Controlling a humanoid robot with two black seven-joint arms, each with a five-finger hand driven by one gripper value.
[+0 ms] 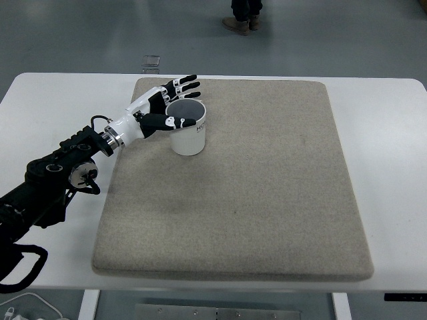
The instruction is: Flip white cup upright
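A white cup [189,139] stands upright on the beige mat [267,193], near its far left corner, with its dark inside facing up. My left hand [176,101] reaches in from the left and sits against the cup's left side. Its fingers [187,85] are spread and stretch past the far rim, and the thumb [175,122] lies along the near rim. The fingers are not wrapped around the cup. The right arm is out of view.
The mat covers most of a white table [390,167]. A person's shoes [242,24] show on the floor beyond the far edge. A small clear object [151,63] lies on the floor behind the table.
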